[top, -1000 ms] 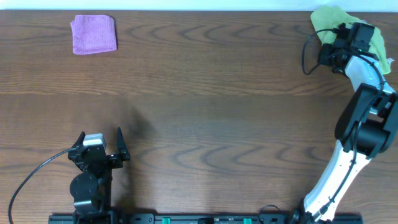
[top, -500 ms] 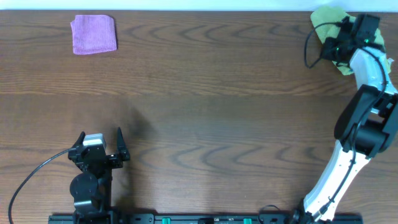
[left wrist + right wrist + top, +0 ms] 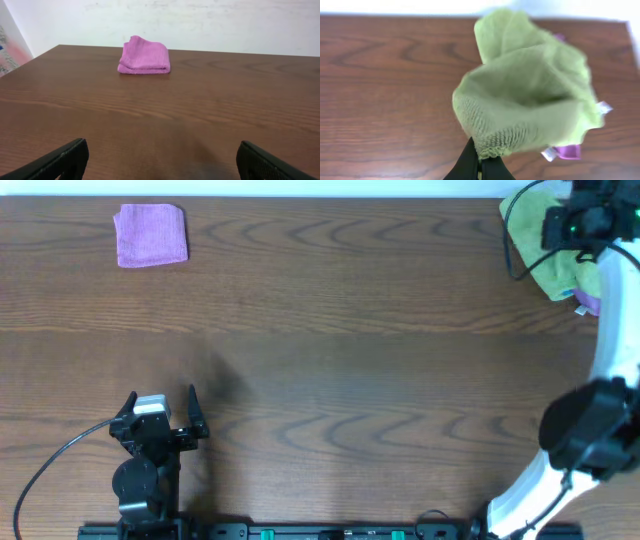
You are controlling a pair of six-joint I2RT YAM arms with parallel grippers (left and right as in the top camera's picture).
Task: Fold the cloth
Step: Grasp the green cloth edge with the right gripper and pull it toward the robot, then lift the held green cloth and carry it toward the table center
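A crumpled green cloth (image 3: 548,240) lies at the table's far right corner. My right gripper (image 3: 578,225) is shut on its edge and lifts it; in the right wrist view the cloth (image 3: 530,95) hangs bunched from the closed fingers (image 3: 479,162). A purple cloth (image 3: 567,151) peeks out under it. A folded pink cloth (image 3: 151,235) lies at the far left; it also shows in the left wrist view (image 3: 144,56). My left gripper (image 3: 160,408) is open and empty near the front edge, its fingers (image 3: 160,162) wide apart.
The wooden table (image 3: 330,350) spans the view. A white wall (image 3: 200,20) stands behind the far edge. A black cable (image 3: 50,465) loops by the left arm's base. The right arm (image 3: 590,420) rises along the right side.
My right gripper has moved right and up, pulling the green cloth with it so more of it is lifted and spread. The left arm has not moved.
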